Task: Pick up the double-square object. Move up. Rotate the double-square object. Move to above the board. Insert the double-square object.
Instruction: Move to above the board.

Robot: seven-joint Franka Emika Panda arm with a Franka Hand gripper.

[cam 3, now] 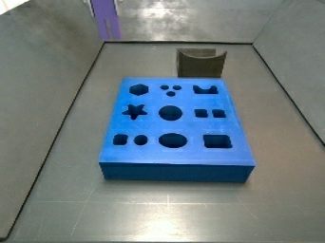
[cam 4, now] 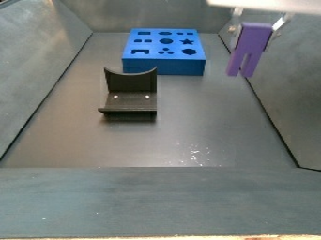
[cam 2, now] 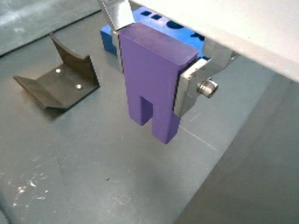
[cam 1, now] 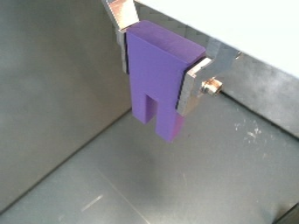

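Note:
The lavender-purple double-square object point(cam 1: 158, 74) is clamped between my gripper's point(cam 1: 158, 48) silver finger plates and hangs above the grey floor, its forked end pointing down. It shows the same way in the other wrist view point(cam 2: 152, 79), held by the gripper point(cam 2: 152, 52). In a side view the object point(cam 4: 250, 49) hangs high at the right wall under the gripper point(cam 4: 254, 23). In a side view only its lower part point(cam 3: 105, 19) shows at the top edge, left of centre. The blue board point(cam 3: 174, 128) lies flat on the floor, apart from the object; it also shows in a side view point(cam 4: 167, 50) and behind the object in a wrist view point(cam 2: 176, 31).
The dark fixture point(cam 4: 128, 98) stands on the floor in front of the board; it also shows in a side view point(cam 3: 200, 63) and a wrist view point(cam 2: 56, 83). Grey walls enclose the floor on all sides.

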